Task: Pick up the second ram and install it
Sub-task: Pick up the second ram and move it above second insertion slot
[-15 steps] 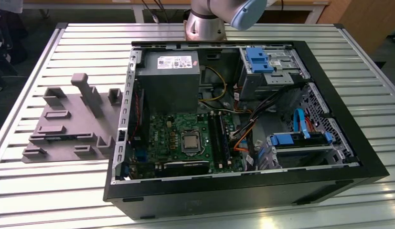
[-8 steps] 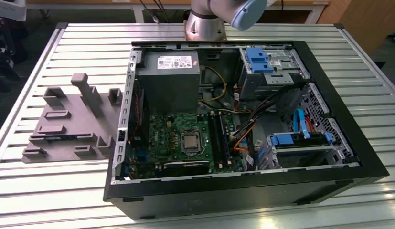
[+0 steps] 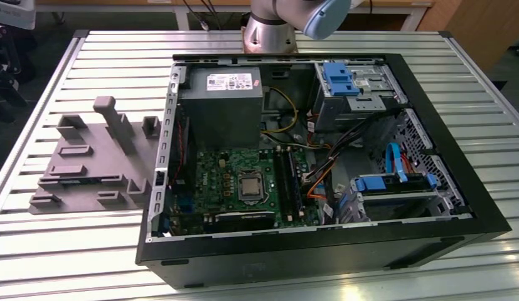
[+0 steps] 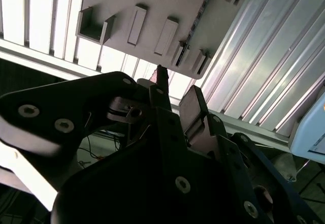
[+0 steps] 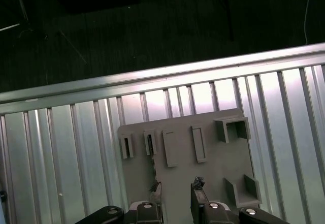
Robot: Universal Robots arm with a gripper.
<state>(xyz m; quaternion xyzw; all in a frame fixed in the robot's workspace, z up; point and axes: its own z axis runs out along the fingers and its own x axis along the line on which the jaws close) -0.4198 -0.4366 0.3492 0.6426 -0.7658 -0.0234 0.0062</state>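
The second ram point(image 3: 75, 181) stands on edge in a slot of the grey holder block point(image 3: 91, 160), on the table at the exterior view's left of the open computer case. In the second wrist view it is a thin blue-green strip point(image 4: 197, 21) across the holder point(image 4: 152, 5). My gripper point(image 4: 175, 84) hangs well above the holder, open, with nothing between its fingers. In the first wrist view its fingertips point(image 5: 197, 183) sit over the holder point(image 5: 177, 168). The motherboard point(image 3: 242, 182) lies in the case with long black memory slots point(image 3: 290, 182).
The black computer case point(image 3: 326, 244) lies open on the ribbed metal table point(image 3: 91, 251). Inside are a grey power supply point(image 3: 221, 100), blue drive brackets point(image 3: 339, 78) and loose cables point(image 3: 318, 157). The arm's base point(image 3: 272, 31) stands behind the case. The holder has a tall post point(image 3: 117, 122).
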